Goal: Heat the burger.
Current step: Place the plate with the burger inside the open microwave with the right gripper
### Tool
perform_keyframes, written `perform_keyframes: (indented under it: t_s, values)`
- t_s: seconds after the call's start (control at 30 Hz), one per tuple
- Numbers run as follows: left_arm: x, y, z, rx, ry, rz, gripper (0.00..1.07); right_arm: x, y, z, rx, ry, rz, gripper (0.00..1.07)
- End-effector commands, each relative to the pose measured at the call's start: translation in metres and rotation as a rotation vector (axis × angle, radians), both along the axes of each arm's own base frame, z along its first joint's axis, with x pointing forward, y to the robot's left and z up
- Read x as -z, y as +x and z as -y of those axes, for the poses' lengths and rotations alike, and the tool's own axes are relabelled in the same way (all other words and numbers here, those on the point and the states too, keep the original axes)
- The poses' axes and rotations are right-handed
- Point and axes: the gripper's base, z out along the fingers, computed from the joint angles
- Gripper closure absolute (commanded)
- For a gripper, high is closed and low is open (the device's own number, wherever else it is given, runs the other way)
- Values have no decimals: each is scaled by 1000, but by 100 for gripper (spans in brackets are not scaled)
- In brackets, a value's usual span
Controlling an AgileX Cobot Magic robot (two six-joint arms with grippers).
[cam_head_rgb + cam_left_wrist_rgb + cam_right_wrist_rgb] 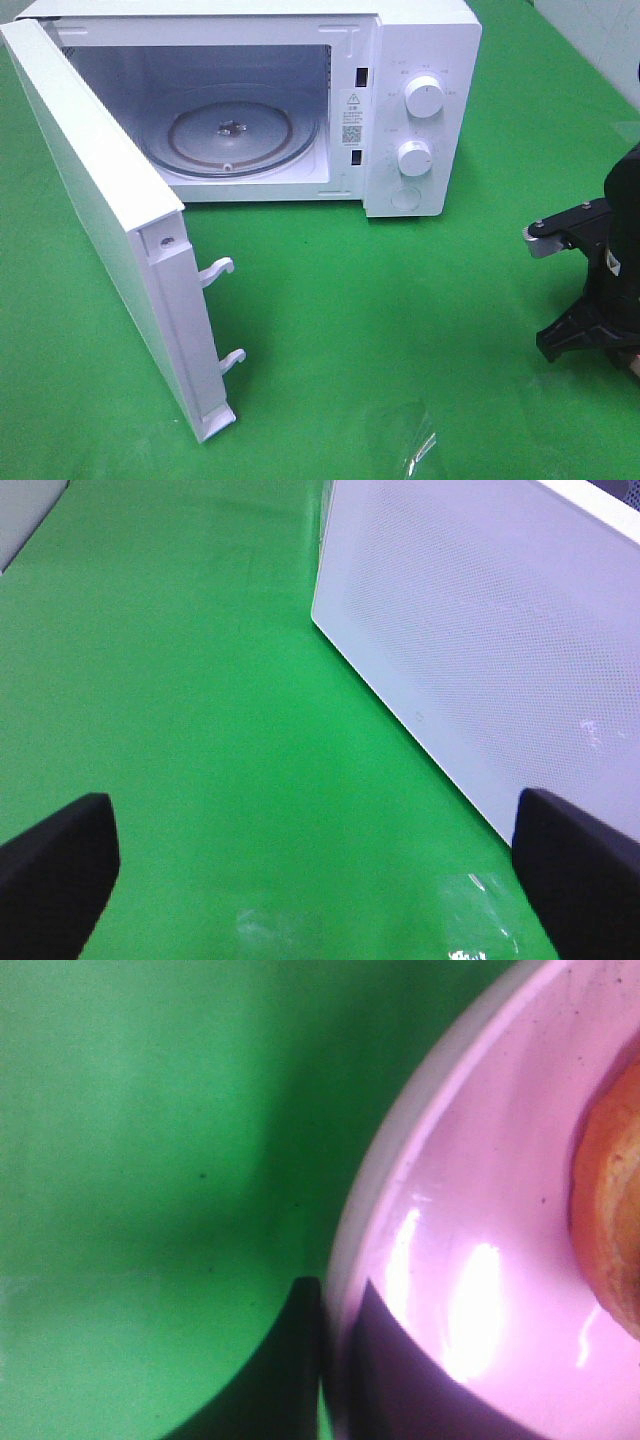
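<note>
In the right wrist view the burger (612,1210) shows only as a tan-brown bun edge, resting on a round pink plate (470,1150). My right gripper (336,1292) is shut on the plate's rim, one black finger (290,1360) outside it and the other inside. The exterior high view catches the black right arm (605,270) and a bit of the plate's edge at the right edge; the burger falls outside that view. My left gripper (320,865) is open and holds nothing, its fingertips (60,865) wide apart over green cloth beside the microwave door (480,630).
The white microwave (420,60) stands at the back with its door (100,220) swung out to the left. Its glass turntable (235,135) is bare. A scrap of clear plastic (420,445) lies on the green cloth near the front.
</note>
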Motion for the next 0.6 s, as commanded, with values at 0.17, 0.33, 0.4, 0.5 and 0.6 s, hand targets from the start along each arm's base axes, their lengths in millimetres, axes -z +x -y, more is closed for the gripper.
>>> perform_keyframes:
  t_s: [0.17, 0.33, 0.4, 0.5, 0.6]
  values:
    - [-1, 1, 0, -6, 6, 15, 6, -10, -6, -10, -48, -82, 24, 107]
    - [-1, 1, 0, -6, 6, 15, 6, -15, -12, -12, -67, -75, 41, 107]
    - [-1, 1, 0, -6, 6, 15, 6, -21, -23, -19, -104, -71, 54, 107]
    - [-1, 1, 0, -6, 6, 15, 6, -24, -27, -22, -121, -76, 58, 107]
    - [-1, 1, 0, -6, 6, 15, 6, -30, -33, -24, -138, -95, 62, 107]
